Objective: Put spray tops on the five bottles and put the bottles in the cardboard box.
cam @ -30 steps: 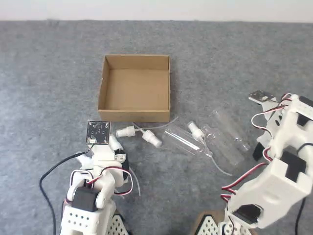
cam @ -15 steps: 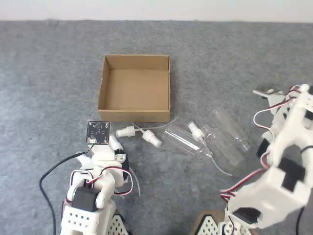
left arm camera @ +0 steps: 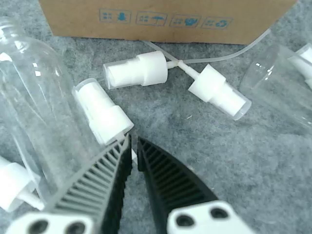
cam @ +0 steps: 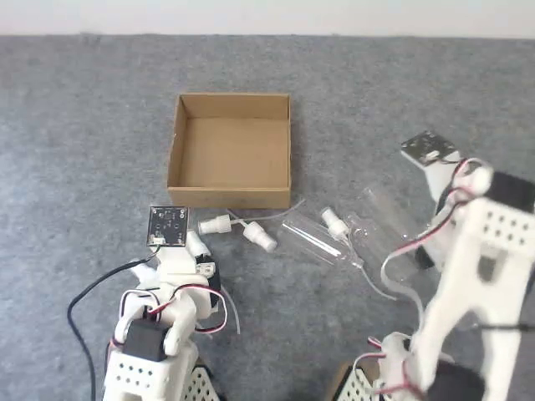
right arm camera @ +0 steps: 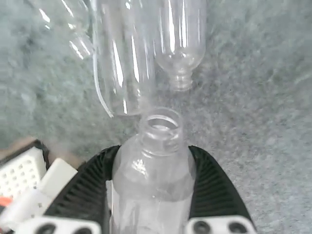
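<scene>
Bottle point(right arm camera: 156, 134) clamped in the right pincer point(right arm camera: 153, 161), neck open, no spray top on it.

Right pincer: jaws closed on the bottle's body from both sides, mouth sticking out past the tips. My guess is that it is held this way so a top can be pushed into the free neck. Just ahead of it, two more clear bottles point(right arm camera: 124, 58) lie on the grey desk point(cam: 84, 125), uncapped. Left pincer point(left arm camera: 133, 146): closed to a sliver, gripping nothing I can make out, its tips touching one spray top point(left arm camera: 105, 114), probably the next pick. Two further tops point(left arm camera: 139, 70) lie beyond it, short of the cardboard box point(left arm camera: 165, 19) wall. No bottle sits in the box yet.
</scene>
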Tool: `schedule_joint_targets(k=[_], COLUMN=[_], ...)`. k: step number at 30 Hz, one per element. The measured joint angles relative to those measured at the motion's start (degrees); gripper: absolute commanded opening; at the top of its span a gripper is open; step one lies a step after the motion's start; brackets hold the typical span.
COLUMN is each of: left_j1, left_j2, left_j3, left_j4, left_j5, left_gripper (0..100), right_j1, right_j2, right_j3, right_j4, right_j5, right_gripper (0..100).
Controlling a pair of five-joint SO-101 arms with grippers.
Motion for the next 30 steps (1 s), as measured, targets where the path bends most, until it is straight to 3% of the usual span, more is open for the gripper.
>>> schedule_joint_targets(k=[15,30], left_j1=[0.0,0.0], left_j2=[0.0,0.0], left_j3=[0.0,0.0], left_j4=[0.0,0.0], left_j5=[0.0,0.0], left_gripper=[1,1], right_j1=[-16.1,-32.1], right_j2=[-31.5,-39.6], right_j3=[4.2,4.2], right_j4=[0.8,-1.7], right_j5=[-22.6,-43.6], right_gripper=[2.6,2.6])
